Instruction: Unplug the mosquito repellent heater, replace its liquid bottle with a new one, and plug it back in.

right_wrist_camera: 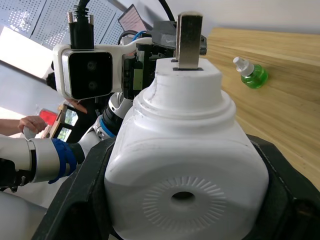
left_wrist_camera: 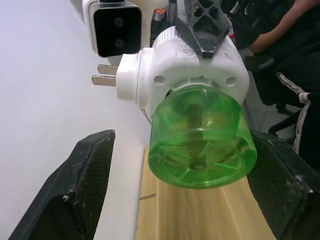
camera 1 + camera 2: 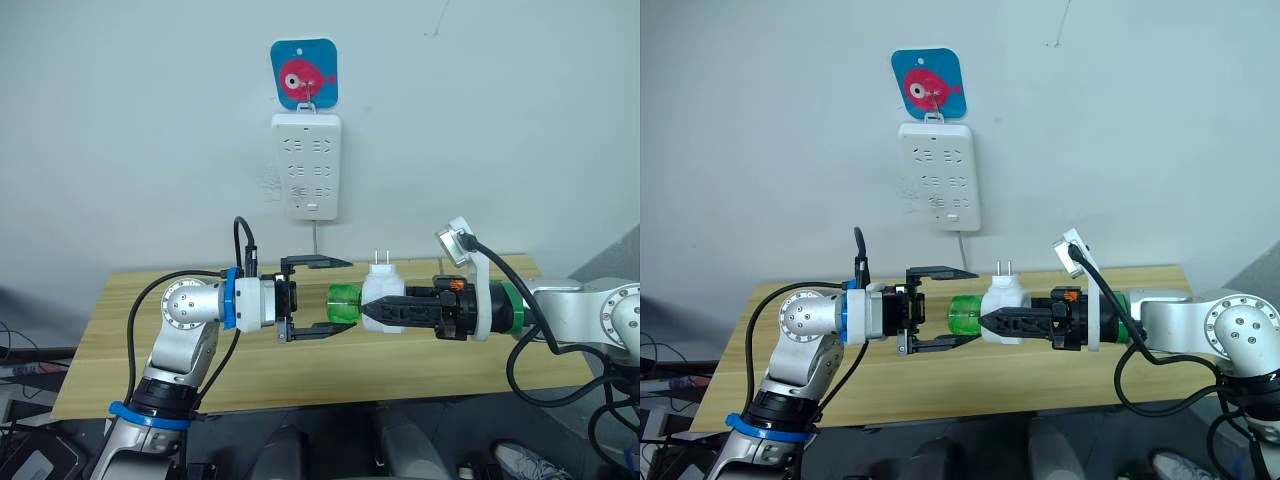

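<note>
My right gripper (image 3: 376,306) is shut on the mosquito repellent heater (image 3: 381,288), a small white unit held in the air above the table, its two prongs (image 3: 380,257) pointing at the wall. The green liquid bottle (image 3: 343,303) is still screwed into it and sticks out toward my left gripper (image 3: 342,294). That gripper is open; its black fingers (image 2: 75,190) straddle the bottle (image 2: 202,145) with a gap on each side. A second small green bottle (image 1: 251,75) with a white cap lies on the wooden table.
A long white power strip (image 3: 306,165) hangs on the wall under a blue fish hook (image 3: 304,74), its cord dropping behind the wooden table (image 3: 150,330). A person in dark clothing (image 2: 280,40) is near my right arm, and a hand (image 1: 34,123) shows nearby.
</note>
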### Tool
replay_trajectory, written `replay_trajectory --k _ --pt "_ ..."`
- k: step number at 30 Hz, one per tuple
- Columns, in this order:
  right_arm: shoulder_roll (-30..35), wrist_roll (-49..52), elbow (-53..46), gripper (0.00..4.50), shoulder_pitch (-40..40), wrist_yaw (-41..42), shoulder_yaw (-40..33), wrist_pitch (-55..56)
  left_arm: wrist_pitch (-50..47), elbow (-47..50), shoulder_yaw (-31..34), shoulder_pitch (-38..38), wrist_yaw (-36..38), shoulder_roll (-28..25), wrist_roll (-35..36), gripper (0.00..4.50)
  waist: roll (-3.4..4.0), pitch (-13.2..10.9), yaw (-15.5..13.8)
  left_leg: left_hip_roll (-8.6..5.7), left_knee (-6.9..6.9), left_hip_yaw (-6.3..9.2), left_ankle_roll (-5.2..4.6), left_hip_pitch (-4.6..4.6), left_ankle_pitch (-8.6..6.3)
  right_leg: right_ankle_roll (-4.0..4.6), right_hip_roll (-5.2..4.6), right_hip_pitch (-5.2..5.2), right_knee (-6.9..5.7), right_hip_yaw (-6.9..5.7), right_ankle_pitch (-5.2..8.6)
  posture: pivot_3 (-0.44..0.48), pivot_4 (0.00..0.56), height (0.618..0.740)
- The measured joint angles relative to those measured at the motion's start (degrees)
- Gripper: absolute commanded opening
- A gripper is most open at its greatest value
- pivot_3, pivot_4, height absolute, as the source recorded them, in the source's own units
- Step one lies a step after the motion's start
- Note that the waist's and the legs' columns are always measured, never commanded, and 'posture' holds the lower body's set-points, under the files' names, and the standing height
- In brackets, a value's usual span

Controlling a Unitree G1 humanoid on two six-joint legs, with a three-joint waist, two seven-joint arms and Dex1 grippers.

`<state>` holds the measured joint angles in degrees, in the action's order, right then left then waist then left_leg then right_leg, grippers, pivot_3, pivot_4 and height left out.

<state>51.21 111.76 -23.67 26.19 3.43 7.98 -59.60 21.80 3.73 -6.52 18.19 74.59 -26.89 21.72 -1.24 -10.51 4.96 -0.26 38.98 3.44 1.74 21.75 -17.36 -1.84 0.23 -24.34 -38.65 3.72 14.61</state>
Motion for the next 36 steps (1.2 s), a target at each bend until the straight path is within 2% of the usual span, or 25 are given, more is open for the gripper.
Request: replay_trajectory --k 3,4,8,10,12,14,17,20,23,25,27,29,32,36 --pt "0.0 0.0 0.0 3.04 0.0 -0.05 0.01 0.16 -0.04 -0.01 -0.52 0.03 1.04 -0.22 0.28 2.34 0.0 0.0 0.03 0.01 0.0 0.03 0.0 -0.01 0.0 0.0 0.02 0.0 -0.03 -0.01 0.0 -0.149 0.147 0.74" --pt "0.0 0.0 -0.11 3.04 0.0 -0.05 0.02 0.16 -0.28 0.03 -0.62 0.12 1.25 -0.44 0.6 2.24 0.0 0.0 0.05 0.01 0.01 0.03 0.0 -0.01 0.0 0.0 0.03 0.0 -0.05 -0.01 0.0 -0.149 0.147 0.74" --pt "-0.01 0.01 -0.88 3.04 0.01 -0.14 0.07 0.24 -4.42 1.65 -1.0 0.68 2.0 -2.49 2.53 2.24 0.0 0.0 0.12 0.01 0.01 0.06 0.0 -0.03 0.0 0.0 0.08 0.0 -0.07 0.01 0.0 -0.149 0.147 0.74" --pt "0.02 0.0 -0.89 3.04 0.02 -0.3 0.11 0.28 -11.18 3.54 -1.71 1.26 1.52 -4.61 4.37 2.24 0.0 0.0 0.19 0.0 0.02 0.1 0.0 -0.02 0.0 0.0 0.16 0.0 -0.09 -0.01 0.0 -0.149 0.147 0.74" --pt "0.02 0.01 -1.19 3.04 0.0 -0.39 0.38 0.29 -32.07 8.89 -3.83 3.54 -0.82 -11.54 12.75 2.24 -0.09 -0.05 0.49 0.04 0.03 0.26 0.0 0.01 0.0 -0.03 0.18 -0.01 -0.13 -0.09 0.02 -0.139 0.156 0.74" --pt "0.05 0.34 -1.88 3.04 0.05 0.09 0.52 0.23 -55.88 11.81 -4.84 8.18 -3.51 -18.06 25.11 2.24 -0.1 -0.09 0.6 0.03 0.04 0.41 0.0 0.02 0.0 -0.28 0.29 0.0 -0.2 -0.24 0.17 -0.135 0.155 0.74" --pt "-0.14 1.21 -3.16 3.04 0.23 0.78 0.75 0.54 -81.7 8.54 -5.94 17.67 -2.75 -22.01 37.85 2.24 -0.06 -0.12 0.66 0.0 0.04 0.49 0.0 0.01 0.0 -0.31 0.4 0.03 -0.2 -0.57 0.2 -0.141 0.158 0.74" --pt "0.1 1.5 -2.39 3.04 0.36 1.19 0.49 1.0 -88.26 4.73 -5.59 20.0 -4.81 -19.28 40.21 2.24 -0.05 -0.13 0.78 0.0 0.04 0.46 0.0 -0.02 0.0 -0.29 0.37 0.06 -0.17 -0.56 0.19 -0.142 0.161 0.74" --pt "0.94 1.17 -1.78 3.04 0.04 0.9 0.18 1.03 -84.96 4.36 -5.46 19.03 -5.36 -17.85 36.7 3.25 -0.05 -0.14 0.85 0.04 0.01 0.48 0.01 0.01 0.01 0.01 0.35 -0.03 -0.2 -0.44 0.03 -0.143 0.161 0.74" --pt "1.84 0.3 -1.28 3.04 -0.4 0.24 0.13 0.87 -79.07 4.82 -4.47 17.1 -5.46 -17.74 32.37 3.88 -0.05 -0.15 0.87 0.07 -0.03 0.49 0.02 -0.01 0.01 0.05 0.15 -0.03 -0.2 -0.3 0.05 -0.144 0.161 0.74" --pt "1.89 -0.23 -1.16 3.04 -0.71 -0.18 0.12 0.85 -67.08 6.34 -4.0 12.79 -5.09 -16.53 24.94 4.47 -0.01 -0.13 0.82 0.08 -0.06 0.47 0.03 -0.03 0.01 0.07 0.11 -0.05 -0.19 -0.27 0.06 -0.146 0.162 0.74" --pt "1.91 -0.22 -1.03 3.04 -0.76 -0.26 0.14 0.86 -56.83 6.82 -4.22 8.96 -4.65 -14.99 18.83 4.5 0.0 -0.13 0.66 0.07 -0.06 0.45 0.04 0.0 0.02 0.07 0.07 -0.05 -0.17 -0.26 0.05 -0.144 0.161 0.74" --pt "1.93 -0.18 -1.09 3.04 -0.94 -0.37 0.13 0.83 -32.58 4.14 -3.18 1.23 -3.27 -11.09 7.53 4.5 0.0 -0.14 0.33 0.03 -0.06 0.33 0.04 -0.01 0.02 0.09 -0.04 -0.04 -0.14 -0.18 0.05 -0.145 0.162 0.74" --pt "1.85 -0.18 -1.14 3.04 -0.94 -0.69 0.13 0.83 -8.13 1.34 -0.86 -2.25 -2.77 -4.71 0.51 4.5 0.0 -0.14 -0.59 -0.1 0.03 0.28 0.03 0.04 0.02 0.07 -0.2 0.04 0.04 -0.18 0.04 -0.145 0.162 0.74"
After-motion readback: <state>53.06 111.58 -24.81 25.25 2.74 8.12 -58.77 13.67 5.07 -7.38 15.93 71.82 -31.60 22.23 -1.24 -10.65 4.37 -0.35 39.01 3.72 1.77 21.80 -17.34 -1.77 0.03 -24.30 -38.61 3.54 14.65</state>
